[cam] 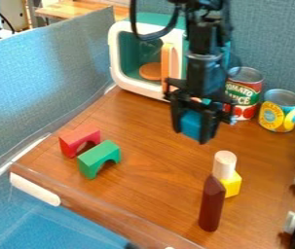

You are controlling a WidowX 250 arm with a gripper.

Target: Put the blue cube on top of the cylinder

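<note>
Blue cube [191, 124] is being pinched by the end effector [191, 131] above the counter [153, 138], behind the pale cylinder [225, 166]. Judged light, stiff, sturdy and perhaps slightly slippery, the cube is being gripped suitably by opposite side faces, its underside being left free for seating. The cylinder is apparently being supported by a yellow block [231, 185], beside a dark red pointed piece [212, 205]. The wood-patterned surface is being shared with a red arch [78, 137], a green arch [99, 156], a toy oven [125, 80] and two cans [245, 90]. The workspace is being enclosed by blue-grey partitions [46, 82].
</note>
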